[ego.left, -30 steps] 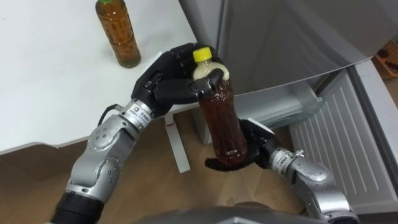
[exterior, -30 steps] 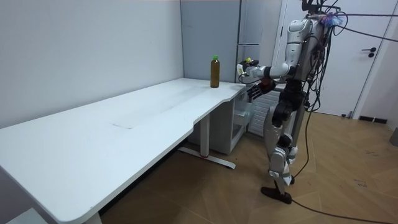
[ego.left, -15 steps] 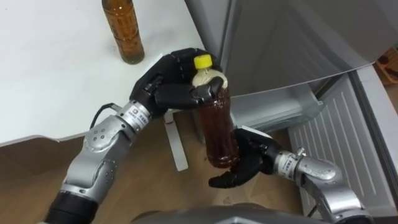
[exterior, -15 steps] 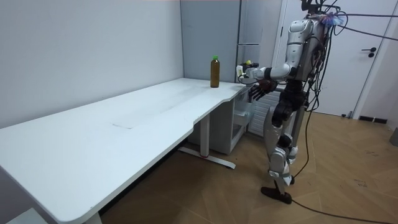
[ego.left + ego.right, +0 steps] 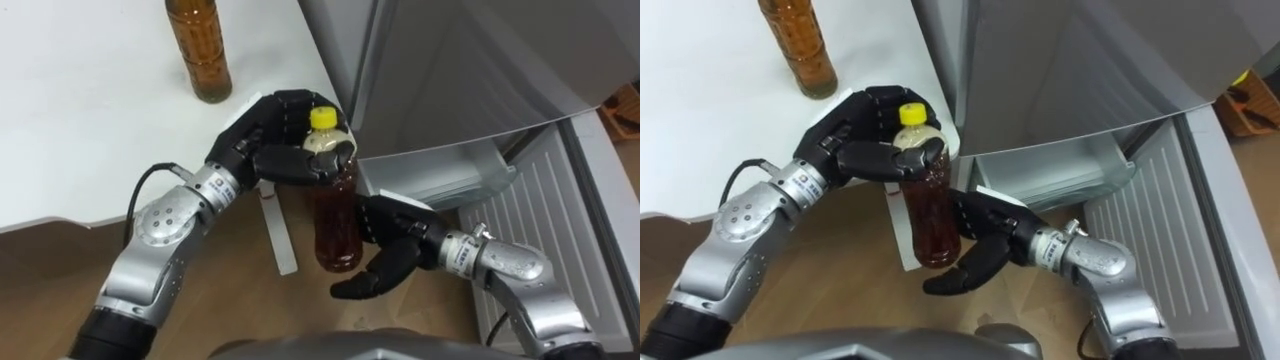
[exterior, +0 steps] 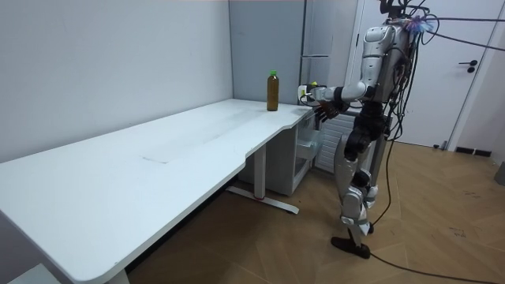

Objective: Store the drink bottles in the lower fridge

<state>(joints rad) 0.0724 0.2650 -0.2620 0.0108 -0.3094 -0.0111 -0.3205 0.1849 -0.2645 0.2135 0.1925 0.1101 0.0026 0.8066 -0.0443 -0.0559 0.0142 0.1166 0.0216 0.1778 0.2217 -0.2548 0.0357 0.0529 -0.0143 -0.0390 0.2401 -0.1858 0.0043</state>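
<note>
We see the left hand (image 5: 262,140) with its fingers (image 5: 300,165) curled round the neck of the bottle (image 5: 338,220), just under its yellow cap (image 5: 322,118), at frame centre — upright, off the tabletop (image 5: 80,130), before the fridge (image 5: 480,60). The right hand (image 5: 392,250) sits just beside the bottle's base, fingers spread wide, gripping nothing. A second bottle (image 5: 197,50) stands on the tabletop at upper left — the room view shows its green cap (image 6: 273,72).
</note>
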